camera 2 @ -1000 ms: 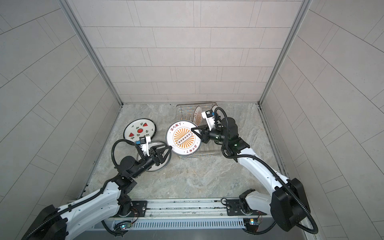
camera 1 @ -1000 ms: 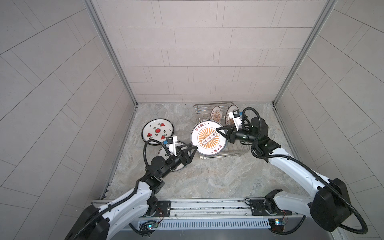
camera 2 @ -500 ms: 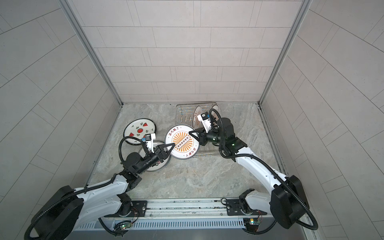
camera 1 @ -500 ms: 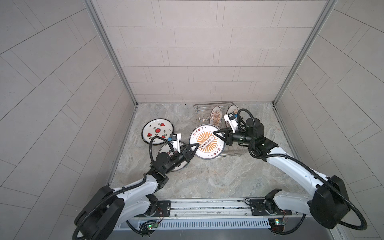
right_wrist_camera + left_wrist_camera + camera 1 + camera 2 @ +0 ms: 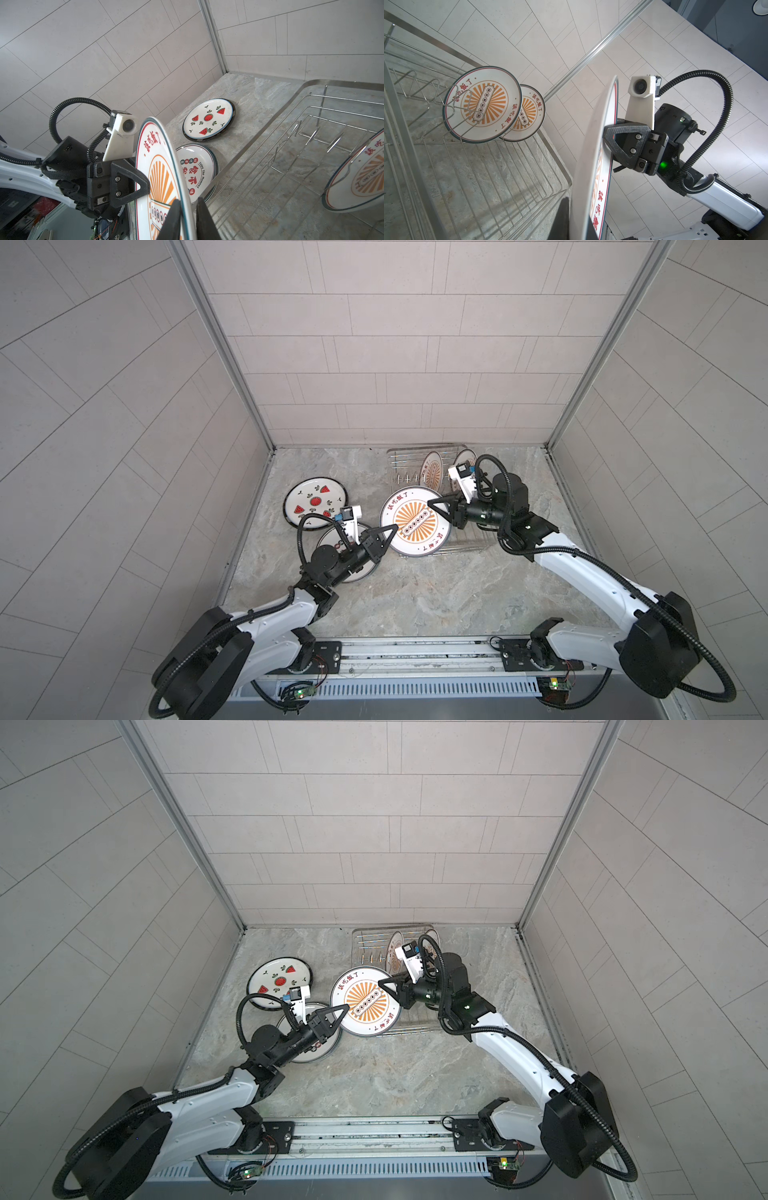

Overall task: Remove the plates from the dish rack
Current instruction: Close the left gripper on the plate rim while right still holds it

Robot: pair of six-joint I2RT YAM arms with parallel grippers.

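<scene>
The large sunburst plate (image 5: 415,523) is held tilted between my two grippers, over a corner of the dish rack (image 5: 400,466), with its printed face toward the overhead cameras. My left gripper (image 5: 392,531) is clamped tight on one rim. My right gripper (image 5: 432,504) straddles the opposite rim with its jaws narrow; I cannot tell whether they press on it. Behind the right gripper, two smaller sunburst plates (image 5: 481,104) stand upright in the rack's prongs. Under the left gripper a stack of plates (image 5: 195,168) lies flat on the marble counter (image 5: 415,597). Just beyond that stack lies a watermelon plate (image 5: 314,502).
</scene>
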